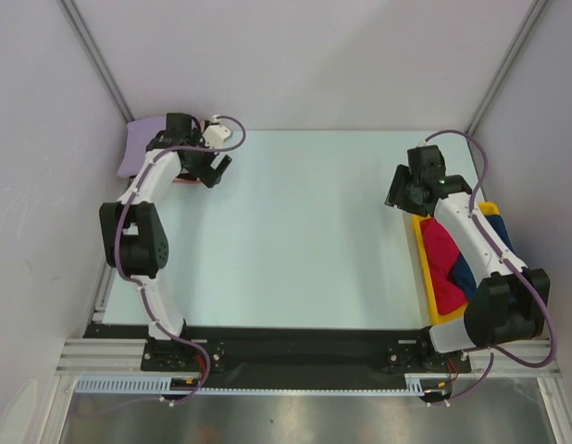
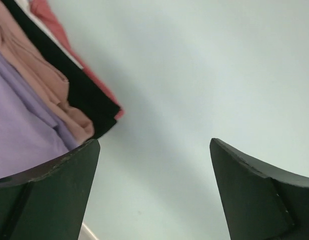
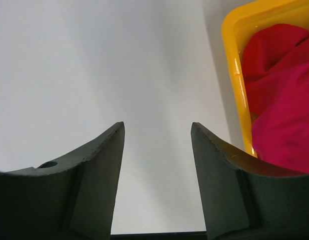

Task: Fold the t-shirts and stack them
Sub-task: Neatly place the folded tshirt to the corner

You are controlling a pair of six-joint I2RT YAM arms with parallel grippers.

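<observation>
A stack of folded t-shirts lies at the far left corner, with the lavender one [image 1: 141, 141] on top. The left wrist view shows its layers: lavender [image 2: 19, 130], salmon pink [image 2: 39, 75], black [image 2: 79, 92] and a red edge [image 2: 49, 20]. My left gripper [image 1: 216, 172] [image 2: 154, 165] is open and empty over bare table just right of the stack. My right gripper [image 1: 402, 196] [image 3: 157, 135] is open and empty, left of the yellow bin's far corner. A red shirt [image 1: 441, 250] [image 3: 279, 100] and a dark blue one [image 1: 466, 275] lie crumpled in the bin.
The yellow plastic bin [image 1: 424, 268] [image 3: 234, 60] stands along the table's right edge, partly under my right arm. The pale table top [image 1: 304, 231] stretches between the arms. White walls close the back and both sides.
</observation>
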